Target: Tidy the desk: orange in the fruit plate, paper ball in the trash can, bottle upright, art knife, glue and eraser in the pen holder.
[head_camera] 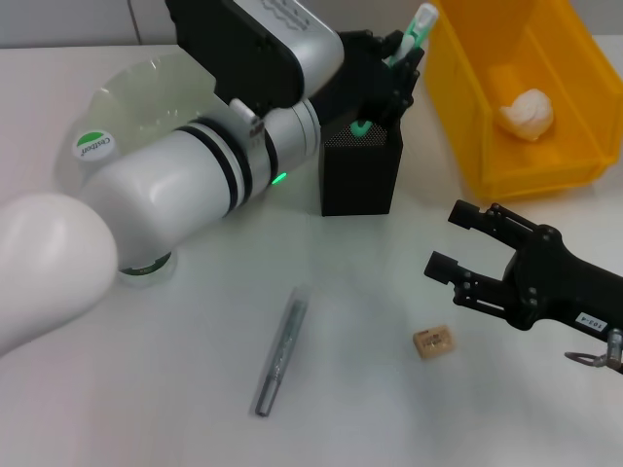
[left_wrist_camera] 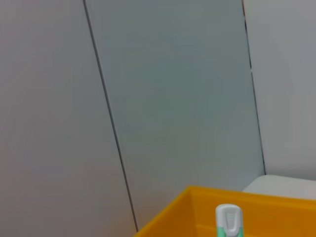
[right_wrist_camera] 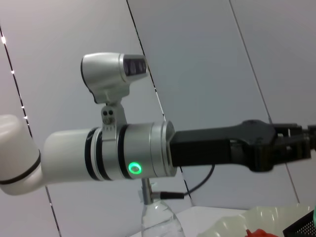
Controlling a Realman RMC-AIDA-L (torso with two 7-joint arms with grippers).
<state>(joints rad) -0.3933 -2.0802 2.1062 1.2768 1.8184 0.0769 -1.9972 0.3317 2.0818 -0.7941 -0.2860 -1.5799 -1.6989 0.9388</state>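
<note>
The left gripper (head_camera: 397, 60) clamps the art knife (head_camera: 419, 29) above the pen holder (head_camera: 361, 170); the glue (head_camera: 280, 350) and eraser (head_camera: 433, 341) remain on the counter (head_camera: 370, 409) beside the open-fingered right gripper (head_camera: 454, 243).

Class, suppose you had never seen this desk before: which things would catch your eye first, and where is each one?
The big white left arm sweeps across the desk, its left gripper holding the mint-green art knife above the black pen holder. Beside that stands the bright yellow trash can with the paper ball inside. The right gripper hangs open just above the eraser, with the glue lying on the desk nearby.
</note>
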